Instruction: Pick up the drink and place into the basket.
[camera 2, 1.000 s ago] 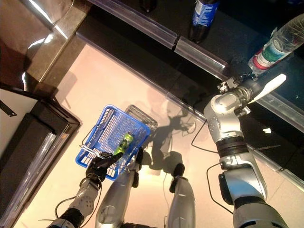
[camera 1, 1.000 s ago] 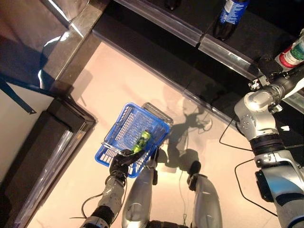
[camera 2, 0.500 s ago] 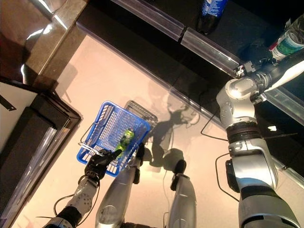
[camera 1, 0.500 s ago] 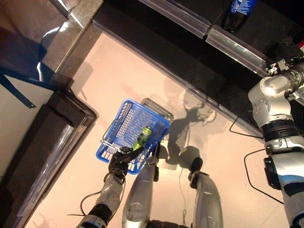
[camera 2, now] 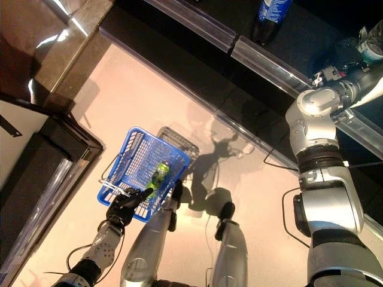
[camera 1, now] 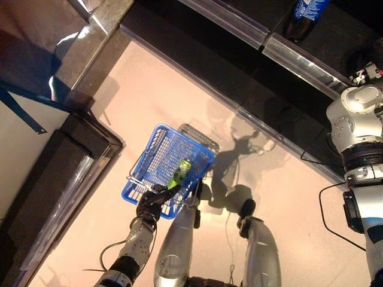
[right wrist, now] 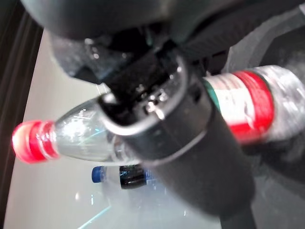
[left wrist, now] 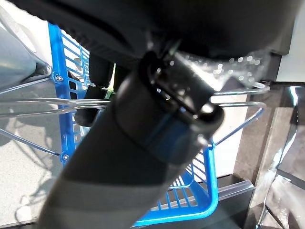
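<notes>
A clear drink bottle [right wrist: 238,102] with a red cap [right wrist: 28,142] and a red-and-green label stands at my open right hand [right wrist: 190,143], which is just starting to close on it; this is at the dark shelf on the far right [camera 2: 346,49]. Above the floor, my left hand [camera 1: 151,202] is shut on the wire handle [left wrist: 238,95] of the blue basket [camera 1: 149,161]. A green bottle [camera 1: 179,173] lies inside that basket.
A dark bottle with a blue label [camera 1: 302,15] stands on the shelf behind a clear rail [camera 1: 299,57]. The basket's shadow falls on the floor just behind it. A dark cabinet [camera 1: 54,179] lines the left side.
My right arm has swung farther to the right along the shelf, its hand at the clear bottle. The view has shifted slightly. The left hand and basket hold still.
</notes>
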`<state>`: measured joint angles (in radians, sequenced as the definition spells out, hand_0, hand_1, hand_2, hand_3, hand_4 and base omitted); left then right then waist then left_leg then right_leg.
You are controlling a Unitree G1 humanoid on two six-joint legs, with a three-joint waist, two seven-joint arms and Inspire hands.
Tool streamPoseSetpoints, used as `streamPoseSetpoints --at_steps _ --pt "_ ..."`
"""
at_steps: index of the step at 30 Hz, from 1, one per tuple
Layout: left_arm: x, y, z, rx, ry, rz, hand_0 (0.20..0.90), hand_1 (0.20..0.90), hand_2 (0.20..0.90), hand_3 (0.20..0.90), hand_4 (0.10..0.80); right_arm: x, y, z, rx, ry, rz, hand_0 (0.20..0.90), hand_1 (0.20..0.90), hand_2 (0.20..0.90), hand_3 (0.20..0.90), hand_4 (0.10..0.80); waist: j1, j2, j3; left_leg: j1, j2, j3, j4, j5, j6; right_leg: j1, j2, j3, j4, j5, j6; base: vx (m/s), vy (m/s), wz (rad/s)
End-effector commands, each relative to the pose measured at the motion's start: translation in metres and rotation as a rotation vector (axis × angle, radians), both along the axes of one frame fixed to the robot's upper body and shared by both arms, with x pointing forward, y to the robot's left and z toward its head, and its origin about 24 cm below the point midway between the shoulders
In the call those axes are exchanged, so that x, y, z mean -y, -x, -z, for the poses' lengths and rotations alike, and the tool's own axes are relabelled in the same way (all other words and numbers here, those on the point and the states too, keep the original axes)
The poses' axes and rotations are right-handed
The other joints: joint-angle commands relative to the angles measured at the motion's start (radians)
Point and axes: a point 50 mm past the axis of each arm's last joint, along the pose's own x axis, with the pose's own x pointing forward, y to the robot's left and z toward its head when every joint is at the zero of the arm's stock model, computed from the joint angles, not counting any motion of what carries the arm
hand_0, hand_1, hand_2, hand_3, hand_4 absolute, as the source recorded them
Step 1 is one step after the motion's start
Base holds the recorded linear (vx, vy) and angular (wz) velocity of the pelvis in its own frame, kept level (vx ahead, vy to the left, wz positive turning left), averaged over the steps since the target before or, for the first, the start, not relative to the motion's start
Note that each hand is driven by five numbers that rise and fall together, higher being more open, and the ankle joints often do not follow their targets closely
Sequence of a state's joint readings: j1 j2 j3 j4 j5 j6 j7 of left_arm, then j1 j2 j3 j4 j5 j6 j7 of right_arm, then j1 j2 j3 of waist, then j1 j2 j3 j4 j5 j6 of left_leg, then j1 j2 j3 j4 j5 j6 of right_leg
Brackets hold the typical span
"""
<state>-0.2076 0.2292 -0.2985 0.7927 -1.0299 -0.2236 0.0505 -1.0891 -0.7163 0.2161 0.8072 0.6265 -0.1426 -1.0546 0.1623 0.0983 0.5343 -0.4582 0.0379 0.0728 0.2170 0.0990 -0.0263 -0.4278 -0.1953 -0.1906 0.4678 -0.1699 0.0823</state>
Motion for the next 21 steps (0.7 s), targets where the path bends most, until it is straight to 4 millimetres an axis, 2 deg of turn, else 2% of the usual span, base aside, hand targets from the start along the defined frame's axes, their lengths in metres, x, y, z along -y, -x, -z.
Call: streamPoseSetpoints --at_steps 1,7,13,18,21 --pt "-0.038 0.046 0.019 -0.08 -0.119 -0.003 0.3 0.3 0.3 0.2 0.1 0.016 0.032 -0.083 0.267 0.171 0.058 0.3 0.3 0.3 0.2 0.1 0.019 0.01 -0.014 0.003 -0.045 -0.04 0.068 -0.105 0.014 -0.019 -0.011 -0.076 -0.037 0.092 -0.012 -0.066 0.0 0.0" --pt "-0.046 0.043 0.013 -0.038 -0.113 -0.045 0.3 0.3 0.3 0.2 0.1 0.032 0.04 -0.078 0.319 0.13 0.074 0.3 0.3 0.3 0.2 0.1 0.015 0.008 -0.014 0.026 -0.045 -0.045 0.082 -0.111 0.005 0.009 0.0 -0.089 -0.006 0.062 -0.029 -0.049 -0.013 0.01" --pt "-0.055 0.042 0.007 0.005 -0.105 -0.089 0.3 0.3 0.3 0.2 0.1 0.036 0.048 -0.076 0.323 0.199 0.045 0.3 0.3 0.3 0.2 0.1 0.011 0.002 -0.014 0.08 -0.04 -0.049 0.078 -0.11 -0.004 0.061 0.01 -0.106 0.019 0.03 -0.05 -0.078 -0.024 0.01" --pt "-0.057 0.041 0.001 0.057 -0.09 -0.12 0.3 0.3 0.3 0.2 0.1 0.018 0.056 -0.075 0.343 0.313 -0.05 0.3 0.3 0.3 0.2 0.1 0.0 -0.008 -0.046 0.122 -0.027 -0.054 0.057 -0.099 -0.021 0.106 0.025 -0.12 0.015 0.01 -0.063 -0.08 -0.03 0.02" --pt "-0.059 0.046 0.0 0.071 -0.088 -0.147 0.3 0.3 0.3 0.2 0.1 -0.002 0.063 -0.067 0.361 0.383 -0.144 0.3 0.3 0.3 0.2 0.1 -0.01 -0.019 -0.073 0.156 -0.014 -0.052 0.041 -0.091 -0.035 0.146 0.04 -0.124 0.0 -0.002 -0.07 -0.062 -0.04 0.03"
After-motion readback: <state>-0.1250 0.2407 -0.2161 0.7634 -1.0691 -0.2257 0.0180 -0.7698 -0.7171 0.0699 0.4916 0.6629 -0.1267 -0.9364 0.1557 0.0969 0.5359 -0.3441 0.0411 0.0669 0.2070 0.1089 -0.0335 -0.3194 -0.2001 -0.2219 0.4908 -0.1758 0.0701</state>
